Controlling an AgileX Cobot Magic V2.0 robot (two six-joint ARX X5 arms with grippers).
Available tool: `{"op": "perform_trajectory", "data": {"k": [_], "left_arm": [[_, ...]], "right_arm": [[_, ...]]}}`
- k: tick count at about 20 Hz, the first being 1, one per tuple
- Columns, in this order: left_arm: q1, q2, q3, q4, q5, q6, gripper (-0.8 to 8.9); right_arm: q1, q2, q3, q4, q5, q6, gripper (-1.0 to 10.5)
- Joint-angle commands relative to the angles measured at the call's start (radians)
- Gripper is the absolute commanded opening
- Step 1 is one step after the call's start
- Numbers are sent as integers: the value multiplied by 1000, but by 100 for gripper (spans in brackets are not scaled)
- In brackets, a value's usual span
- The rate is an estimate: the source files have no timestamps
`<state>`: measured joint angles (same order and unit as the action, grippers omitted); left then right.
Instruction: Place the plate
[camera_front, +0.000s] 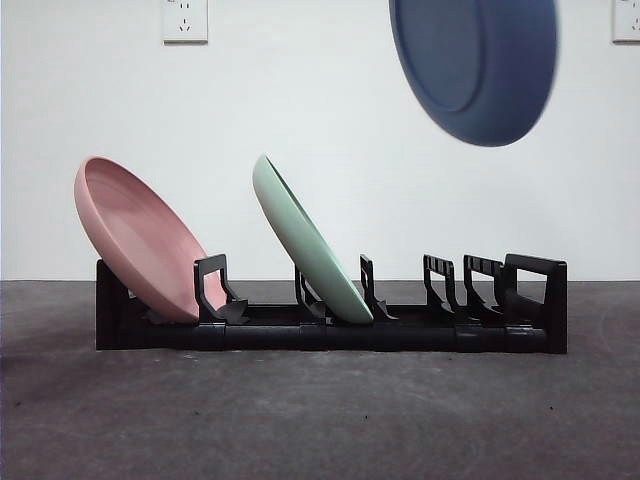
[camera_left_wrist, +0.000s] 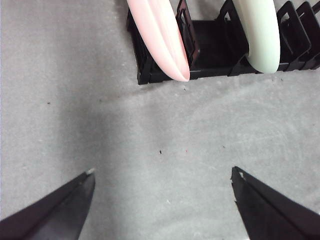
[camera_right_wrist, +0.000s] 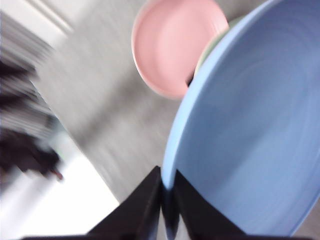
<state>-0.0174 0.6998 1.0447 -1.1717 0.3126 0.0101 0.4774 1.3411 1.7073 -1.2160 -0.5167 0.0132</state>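
High over the rack's (camera_front: 330, 335) right end, the right gripper (camera_right_wrist: 167, 200) pinches the blue plate's (camera_front: 478, 65) rim (tilted); left gripper (camera_left_wrist: 162, 192) spread wide.

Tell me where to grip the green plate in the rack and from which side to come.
Grip the green plate by its raised upper rim, coming down from above. It leans on edge in the rack, so only that rim stands free; the slot posts crowd its lower edge.

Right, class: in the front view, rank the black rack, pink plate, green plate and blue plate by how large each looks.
1. black rack, widest by far.
2. blue plate, though it is cut off at the top edge and may be nearer the camera, so unsure.
3. pink plate.
4. green plate, seen nearly edge-on.
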Motion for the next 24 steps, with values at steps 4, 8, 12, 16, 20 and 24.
{"op": "perform_trajectory", "data": {"k": [4,8,12,16,20,24], "left_arm": [[-2,5,24,20,-2,1,438],[-2,5,24,20,-2,1,437],[-2,5,24,20,-2,1,438],[-2,5,24,19,-2,1,438],[-2,5,24,19,-1,1,438],[-3,5,24,19,-2,1,438]], "right_arm": [[216,-219,-286,94,148,12,10],[406,-337,-498,159,359,112,10],[657,-304,-560,182,584,165,10],[811,-150,-560,208,665,170,10],[838,18,-560,291,664,155,10],[829,130,-560,404,668,154,10]]}}
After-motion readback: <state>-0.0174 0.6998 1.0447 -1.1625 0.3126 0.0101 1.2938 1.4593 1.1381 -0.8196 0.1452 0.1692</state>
